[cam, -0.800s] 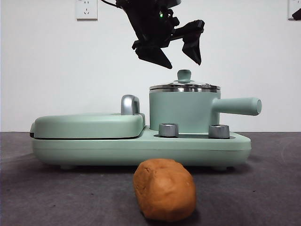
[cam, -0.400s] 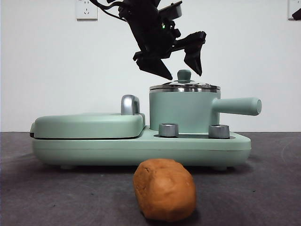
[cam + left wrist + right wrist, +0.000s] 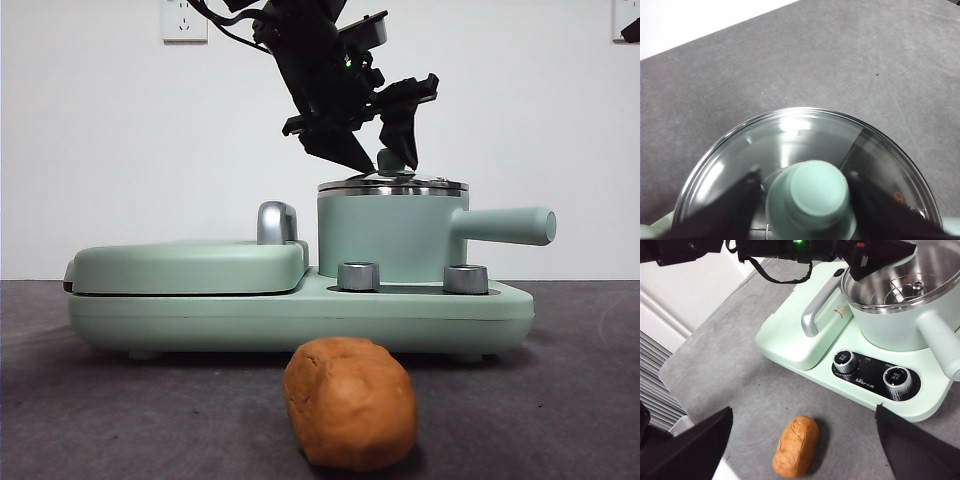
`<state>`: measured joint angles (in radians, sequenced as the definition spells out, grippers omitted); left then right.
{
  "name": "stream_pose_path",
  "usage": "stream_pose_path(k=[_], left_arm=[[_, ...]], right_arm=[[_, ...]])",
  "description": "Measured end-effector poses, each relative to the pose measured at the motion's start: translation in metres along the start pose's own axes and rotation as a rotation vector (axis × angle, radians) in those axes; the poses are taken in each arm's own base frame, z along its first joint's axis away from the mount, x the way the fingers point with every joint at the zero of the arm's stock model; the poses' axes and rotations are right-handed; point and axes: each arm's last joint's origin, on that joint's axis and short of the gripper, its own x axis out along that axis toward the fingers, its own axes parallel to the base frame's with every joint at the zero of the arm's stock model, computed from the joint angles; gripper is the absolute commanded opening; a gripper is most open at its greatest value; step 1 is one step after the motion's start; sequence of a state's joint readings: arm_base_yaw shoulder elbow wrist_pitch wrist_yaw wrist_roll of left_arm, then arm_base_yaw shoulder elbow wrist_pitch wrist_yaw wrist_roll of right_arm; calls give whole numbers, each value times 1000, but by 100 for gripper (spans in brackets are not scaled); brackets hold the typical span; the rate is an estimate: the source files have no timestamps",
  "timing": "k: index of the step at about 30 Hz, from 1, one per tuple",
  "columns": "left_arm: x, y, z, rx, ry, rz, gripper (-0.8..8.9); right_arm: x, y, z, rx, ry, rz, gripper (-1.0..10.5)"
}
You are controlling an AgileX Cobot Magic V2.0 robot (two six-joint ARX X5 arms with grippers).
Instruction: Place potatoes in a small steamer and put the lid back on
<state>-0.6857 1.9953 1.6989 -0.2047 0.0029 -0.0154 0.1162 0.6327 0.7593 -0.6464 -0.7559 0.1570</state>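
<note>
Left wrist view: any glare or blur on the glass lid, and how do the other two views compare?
Left wrist view: bright glare streaks on the lid; its knob and the left hand look soft, too close. Front view: potato slightly soft, steamer sharp, arm backlit to a silhouette. Right wrist view: evenly lit, steel rim reflective, right hand dark and blurred.

I'm seeing the lid (image 3: 805,150) showing as clear, glossy glass with a polished steel rim, and its knob (image 3: 812,197) looking like smooth matt mint plastic. The small steamer (image 3: 385,235) is reading as satin mint enamel under a shiny steel rim. The potato (image 3: 350,402) is showing dull, rough orange-brown skin. The table (image 3: 100,420) is appearing grey, matt and faintly grainy.
</note>
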Motion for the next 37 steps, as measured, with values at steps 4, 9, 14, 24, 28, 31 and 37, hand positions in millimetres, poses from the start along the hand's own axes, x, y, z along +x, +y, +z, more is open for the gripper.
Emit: stream_pose_path(k=[4, 9, 14, 24, 28, 31, 37], left_arm=[[0, -2, 1, 4, -6, -6, 70], [0, -4, 1, 9, -7, -7, 53], [-2, -6, 3, 10, 7, -6, 53], [-26, -10, 43, 10, 56, -16, 53], [-45, -10, 66, 10, 34, -16, 53], [-57, -10, 79, 12, 20, -16, 53], [-72, -8, 85, 42, 40, -13, 53]], right_arm=[[0, 0, 0, 0, 0, 0, 457], [0, 0, 0, 5, 0, 0, 457], [0, -1, 0, 9, -4, -36, 457], [2, -1, -2, 42, 14, -88, 456], [4, 4, 3, 68, 22, -98, 456], [9, 8, 8, 105, 65, -76, 456], [32, 17, 16, 129, 192, -123, 456]])
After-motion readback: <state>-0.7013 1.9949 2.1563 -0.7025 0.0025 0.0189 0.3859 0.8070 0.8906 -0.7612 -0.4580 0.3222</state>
